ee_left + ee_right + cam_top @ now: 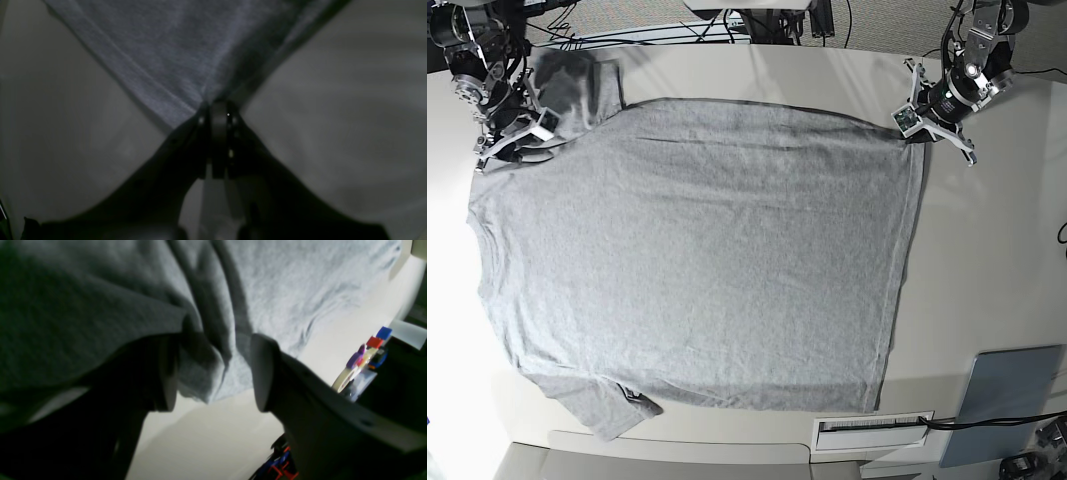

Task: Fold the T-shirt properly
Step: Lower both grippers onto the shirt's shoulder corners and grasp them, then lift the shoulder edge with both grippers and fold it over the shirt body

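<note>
The T-shirt [697,260] lies spread flat across the table [987,250], plain side up, hem toward three o'clock. It looks light, limp and prone to bunching, best taken by corners. The left gripper [917,125] pinches the hem corner at one o'clock. The right gripper [213,373] stands apart, sleeve cloth between its fingers.

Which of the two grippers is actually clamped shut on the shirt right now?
The left gripper, pinching the T-shirt at its hem corner. The right gripper is open, fabric loose between its fingers.
</note>
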Controlling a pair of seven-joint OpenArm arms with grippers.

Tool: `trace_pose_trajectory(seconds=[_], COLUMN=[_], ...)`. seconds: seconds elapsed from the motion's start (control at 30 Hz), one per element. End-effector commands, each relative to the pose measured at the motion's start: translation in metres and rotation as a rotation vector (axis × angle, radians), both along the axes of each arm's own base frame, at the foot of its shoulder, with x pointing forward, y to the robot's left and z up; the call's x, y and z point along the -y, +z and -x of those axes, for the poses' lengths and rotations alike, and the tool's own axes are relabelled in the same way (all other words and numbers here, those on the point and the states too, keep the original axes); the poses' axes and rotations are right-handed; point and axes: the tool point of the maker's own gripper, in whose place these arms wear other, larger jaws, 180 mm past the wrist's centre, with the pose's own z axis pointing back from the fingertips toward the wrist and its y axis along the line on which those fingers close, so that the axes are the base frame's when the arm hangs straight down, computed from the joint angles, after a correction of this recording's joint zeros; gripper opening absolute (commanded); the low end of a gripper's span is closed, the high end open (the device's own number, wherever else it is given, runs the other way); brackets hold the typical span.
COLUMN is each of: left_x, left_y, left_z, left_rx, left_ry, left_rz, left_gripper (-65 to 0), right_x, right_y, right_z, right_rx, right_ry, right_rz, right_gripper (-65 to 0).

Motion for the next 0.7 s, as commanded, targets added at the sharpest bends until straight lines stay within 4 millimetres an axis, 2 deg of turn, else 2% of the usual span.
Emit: trace_pose_trajectory(seconds=[0.0, 0.2, 0.3, 0.47, 0.6, 0.67], left_x=[-0.004, -0.001, -0.001, -0.001, -0.001, 0.000], left_y=[-0.009, -0.008, -0.008, -0.008, -0.009, -0.009], left_z=[0.013, 0.013, 0.013, 0.013, 0.017, 0.023], left_rx=[-0.060, -0.062, -0.063, -0.063, -0.078, -0.094], left_ry=[-0.017, -0.006, -0.005, -0.006, 0.008, 0.025], left_rz=[-0.038, -0.010, -0.007, -0.007, 0.008, 0.038], left_gripper=[-65.0, -65.0, -65.0, -65.0, -65.0, -65.0], right_x=[0.003, -0.008, -0.011, -0.011, -0.003, -0.006], right_y=[-0.002, -0.009, -0.012, -0.012, -0.009, 0.000], right_z=[0.005, 0.014, 0.019, 0.019, 0.021, 0.015], right_rx=[-0.037, -0.102, -0.133, -0.144, -0.147, -0.105], right_ry=[0.015, 0.058, 0.057, 0.057, -0.016, -0.029], right_rz=[0.011, -0.032, -0.052, -0.054, -0.027, -0.043], right_gripper=[-31.1, -33.0, -42.9, -64.0, -65.0, -65.0])
